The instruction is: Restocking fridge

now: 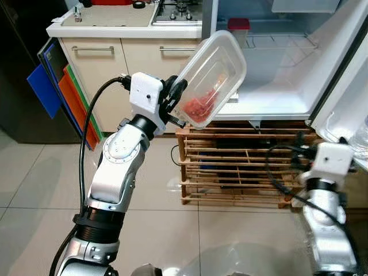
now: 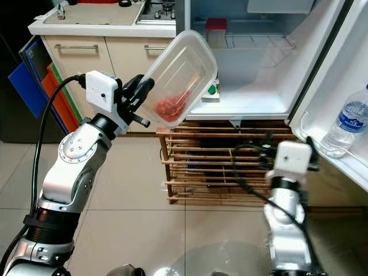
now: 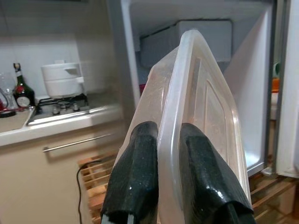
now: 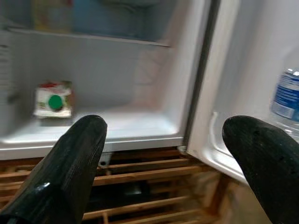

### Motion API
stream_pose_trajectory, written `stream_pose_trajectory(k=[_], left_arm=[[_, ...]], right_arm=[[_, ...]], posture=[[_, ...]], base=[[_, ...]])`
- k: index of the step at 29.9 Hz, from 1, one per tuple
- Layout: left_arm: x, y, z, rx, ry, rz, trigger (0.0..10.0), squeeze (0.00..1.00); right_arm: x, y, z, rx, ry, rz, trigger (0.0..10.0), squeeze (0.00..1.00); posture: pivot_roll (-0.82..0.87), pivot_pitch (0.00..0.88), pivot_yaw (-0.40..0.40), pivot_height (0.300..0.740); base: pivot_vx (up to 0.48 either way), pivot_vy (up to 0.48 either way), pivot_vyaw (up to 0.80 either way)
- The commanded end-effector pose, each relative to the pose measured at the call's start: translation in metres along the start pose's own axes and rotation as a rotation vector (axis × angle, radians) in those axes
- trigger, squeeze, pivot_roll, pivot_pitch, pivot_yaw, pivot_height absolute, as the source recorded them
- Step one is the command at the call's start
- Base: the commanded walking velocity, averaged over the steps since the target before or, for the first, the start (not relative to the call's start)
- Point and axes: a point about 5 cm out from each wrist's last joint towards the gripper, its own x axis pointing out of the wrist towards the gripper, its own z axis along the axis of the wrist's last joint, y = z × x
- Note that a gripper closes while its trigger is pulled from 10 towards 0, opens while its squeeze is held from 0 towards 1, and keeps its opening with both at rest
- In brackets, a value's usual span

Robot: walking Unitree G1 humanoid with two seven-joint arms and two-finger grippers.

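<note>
Clear food container pinched by the left gripper [image 1: 175, 92] before the open fridge [image 1: 276, 98].

The left jaws clamp one edge of the single plastic container [image 1: 213, 77], tilted, red food at its lower end. Beyond it: one red-lidded tub [image 1: 238, 27] on the shelf, one small carton [image 4: 53, 99] on the fridge floor. The right gripper [image 4: 163, 154] hangs spread wide, holding nothing; one water bottle [image 2: 348, 123] stands in the door rack beside it. A wooden rack [image 1: 241, 167] sits beneath.

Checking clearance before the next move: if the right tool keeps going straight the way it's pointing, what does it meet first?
Probably the fridge's front edge where the open door hinges. The open right tool aims at that corner, above the wooden rack; depth is unclear.
</note>
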Motion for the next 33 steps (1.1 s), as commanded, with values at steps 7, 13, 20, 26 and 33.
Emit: stream_pose_trajectory(k=[7, 13, 20, 26, 33], left_arm=[[0.006, 0.005, 0.003, -0.005, -0.015, 0.038, 10.0, 0.00], [0.007, 0.005, 0.003, -0.012, -0.018, 0.042, 10.0, 0.00], [0.005, 0.002, 0.005, -0.012, -0.036, 0.033, 10.0, 0.00], [0.005, 0.001, 0.007, -0.009, -0.038, 0.030, 10.0, 0.00], [0.016, 0.004, 0.002, -0.050, 0.015, 0.052, 10.0, 0.00]], right_arm=[[0.010, -0.001, 0.012, -0.003, -0.022, 0.050, 10.0, 0.00], [0.013, 0.000, 0.014, -0.004, -0.024, 0.069, 10.0, 0.00], [0.012, 0.007, 0.012, 0.003, -0.011, 0.109, 10.0, 0.00], [0.010, 0.009, 0.011, 0.005, -0.005, 0.119, 10.0, 0.00], [0.010, 0.010, 0.013, 0.017, -0.004, 0.125, 10.0, 0.00]], posture=[[-0.07, 0.000, 0.032, 0.740], [-0.07, 0.000, 0.027, 0.740], [-0.06, 0.000, 0.026, 0.740], [-0.06, 0.000, 0.026, 0.740], [-0.07, 0.000, 0.028, 0.740]], base=[[0.341, -0.333, 0.00], [0.360, -0.312, 0.00], [0.206, -0.179, 0.00], [0.000, 0.000, 0.00], [0.000, 0.000, 0.00]])
